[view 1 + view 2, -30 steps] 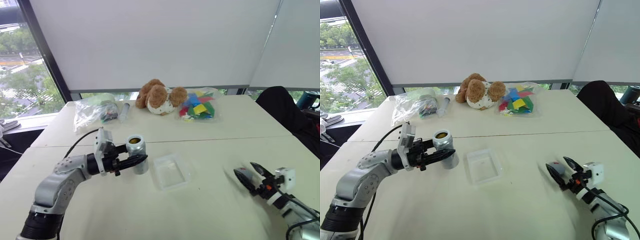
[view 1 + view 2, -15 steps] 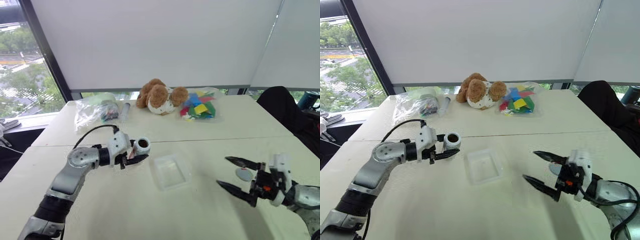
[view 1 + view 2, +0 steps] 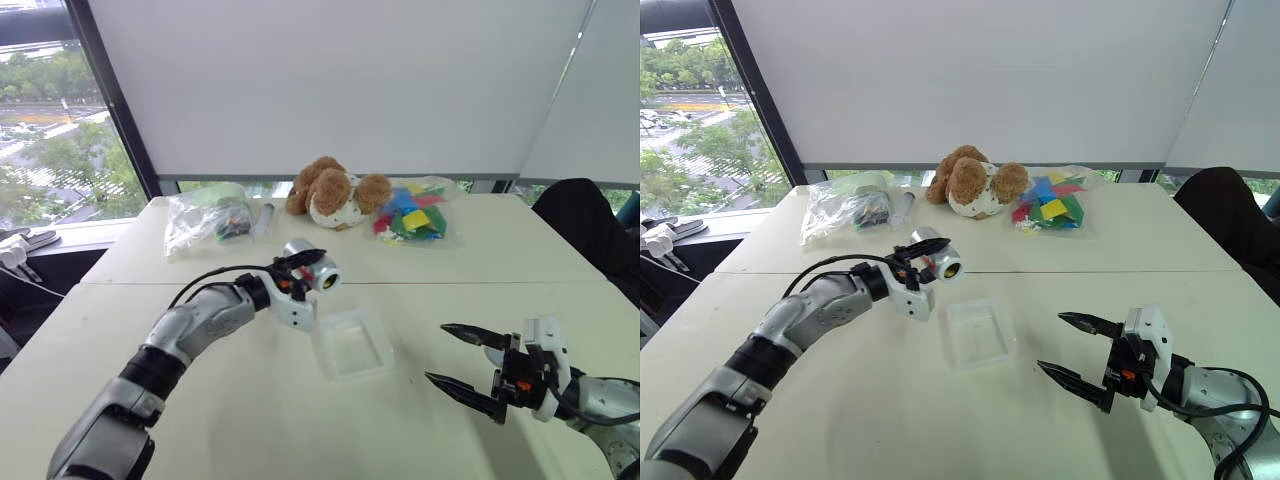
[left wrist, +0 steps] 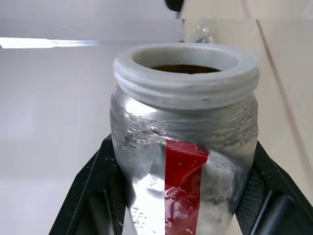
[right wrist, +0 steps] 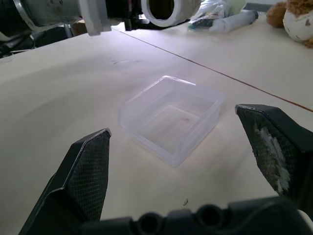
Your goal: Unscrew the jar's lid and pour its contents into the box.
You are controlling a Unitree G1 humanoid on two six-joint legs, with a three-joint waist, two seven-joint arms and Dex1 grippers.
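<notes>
Left wrist view is showing the left gripper [image 3: 300, 268] clenching the uncapped jar [image 4: 185, 147] sideways just left of the box [image 3: 352, 343]; the right gripper [image 3: 462, 357] is gaping, holding nothing.

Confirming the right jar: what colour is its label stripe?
Red, on the silvery cylindrical jar; clearest in the left wrist view.

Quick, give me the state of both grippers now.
Left gripper: shut on the jar, lid off.
Right gripper: open, holding nothing.
</notes>
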